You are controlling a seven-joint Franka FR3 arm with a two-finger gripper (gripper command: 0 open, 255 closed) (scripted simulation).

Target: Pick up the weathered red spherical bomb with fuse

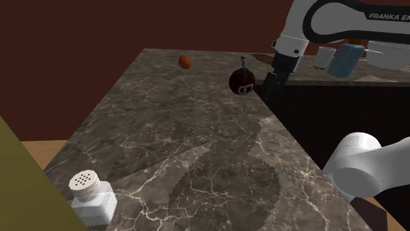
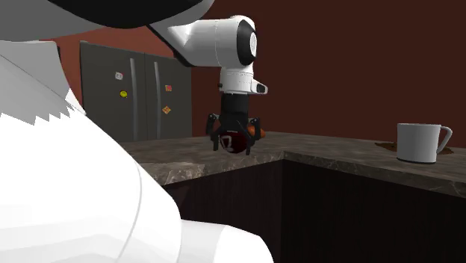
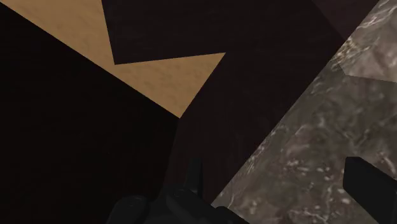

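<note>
Nearest us, at the counter's near-left corner in the shoulder view, stands a white square-bodied salt shaker with a perforated round cap (image 1: 92,195). It sits on the dark veined marble counter (image 1: 197,151), which runs away from us. At the near right, a rounded joint of the white arm (image 1: 368,167) bulges in. The arm's last link comes in again at the shoulder view's top right, and the hand hangs from it pointing down.

Farther along, close to the counter's right edge, rests the weathered dark-red spherical bomb (image 1: 241,82). Its short fuse (image 1: 244,62) stands upright on top, so the ball offers no long axis to align with.

The all-black two-finger gripper (image 1: 269,88) hangs just beside it, at about the bomb's height. It appears to sit off the counter's right edge, for the wrist view looks down past that edge to dark cabinet and wood floor. There the fingers (image 3: 369,184) stand apart with nothing between them, so the gripper is released and holds nothing.

We judge that the bomb lies to the shoulder view's left of the gripper and that the next move must carry the hand that way over the ball.

Beyond the bomb lies an orange-brown egg-shaped object (image 1: 185,61). Farthest, on a second counter, stand a white cup (image 1: 322,58) and a blue bottle (image 1: 345,60).
</note>
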